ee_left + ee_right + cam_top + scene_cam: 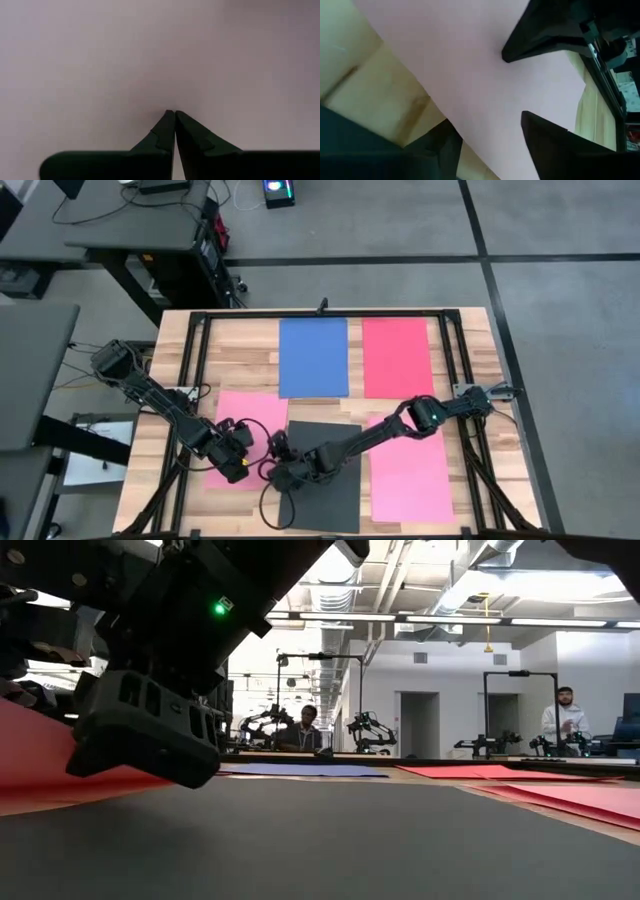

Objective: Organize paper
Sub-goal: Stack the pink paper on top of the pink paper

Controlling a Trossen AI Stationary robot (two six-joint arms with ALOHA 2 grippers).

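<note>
Tools meet at seven o'clock: left tool point(243, 467) closed, pinning pink sheet point(245, 415); right tool point(281, 448) open, probably reaching its edge.

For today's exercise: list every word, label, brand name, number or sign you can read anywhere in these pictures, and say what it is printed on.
None: no readable text in any view.
The plain blue sheet of paper, red sheet, two pink sheets and black sheet carry no print.
The green light on the arm shows no characters.
</note>
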